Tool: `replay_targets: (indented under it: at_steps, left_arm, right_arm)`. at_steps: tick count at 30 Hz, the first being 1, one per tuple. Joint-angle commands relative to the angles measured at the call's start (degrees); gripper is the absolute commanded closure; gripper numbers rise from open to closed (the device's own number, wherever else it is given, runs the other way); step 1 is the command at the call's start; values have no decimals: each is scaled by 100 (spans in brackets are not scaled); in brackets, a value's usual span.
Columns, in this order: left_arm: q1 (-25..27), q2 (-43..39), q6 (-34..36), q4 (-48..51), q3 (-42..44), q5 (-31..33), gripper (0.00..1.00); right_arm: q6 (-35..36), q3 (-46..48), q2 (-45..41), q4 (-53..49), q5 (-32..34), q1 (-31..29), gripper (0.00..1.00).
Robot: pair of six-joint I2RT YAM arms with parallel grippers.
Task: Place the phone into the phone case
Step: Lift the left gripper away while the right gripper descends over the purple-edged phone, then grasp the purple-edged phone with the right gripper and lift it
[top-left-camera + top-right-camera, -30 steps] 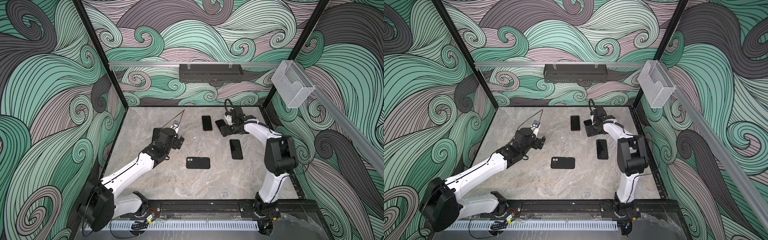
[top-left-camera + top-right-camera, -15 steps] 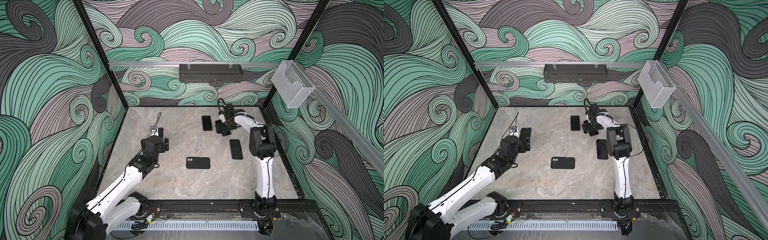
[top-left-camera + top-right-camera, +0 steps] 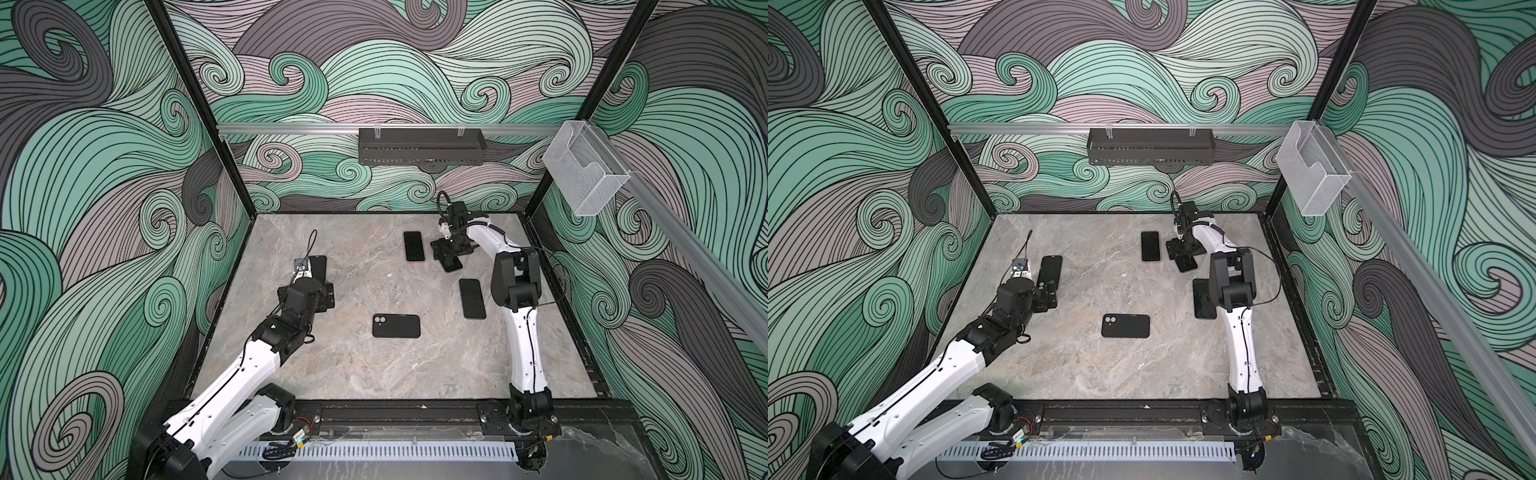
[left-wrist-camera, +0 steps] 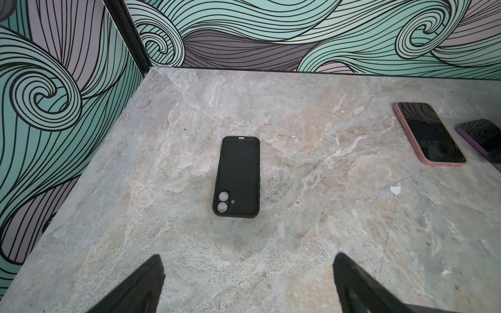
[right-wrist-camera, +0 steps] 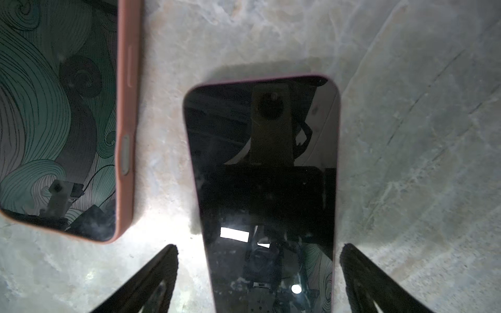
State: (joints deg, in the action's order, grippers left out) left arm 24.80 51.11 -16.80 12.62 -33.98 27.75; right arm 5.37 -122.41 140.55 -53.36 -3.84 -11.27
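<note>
An empty black phone case [image 4: 238, 176] lies open side up near the table's left edge, also visible in both top views [image 3: 318, 266] [image 3: 1051, 269]. My left gripper [image 4: 248, 257] hovers just in front of it, open and holding nothing [image 3: 328, 293]. At the back right, a dark phone with a purple rim [image 5: 265, 189] lies screen up. My right gripper [image 5: 259, 246] is low over it and open [image 3: 446, 255]. One finger stands on each long side, with a gap to the rim on both sides.
A pink-cased phone [image 3: 414, 246] lies just left of the purple-rimmed one [image 5: 62, 116]. Another dark phone [image 3: 472, 298] lies beside the right arm's elbow. Another empty black case with two camera holes [image 3: 396, 326] lies open side up at mid-table. A black basket [image 3: 420, 146] hangs on the back wall.
The left arm has swung left and now faces the empty black case. The right arm has folded its elbow upright, and its jaws have narrowed slightly around the purple-rimmed phone.
</note>
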Motion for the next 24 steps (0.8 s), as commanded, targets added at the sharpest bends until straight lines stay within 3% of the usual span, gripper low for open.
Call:
replay_targets:
  at_steps: [1,15,24]
  left_arm:
    - [-52,-60,-32,144,-148,-111,1]
    - [-49,8,61,232,-251,-123,1]
    - [-63,3,112,340,-324,-81,1]
  right_arm:
    - [98,-311,172,-400,58,26,7]
    - [324,-1237,701,-1135,322,-97,13]
    - [244,-1512,893,-1470,635,-191,25]
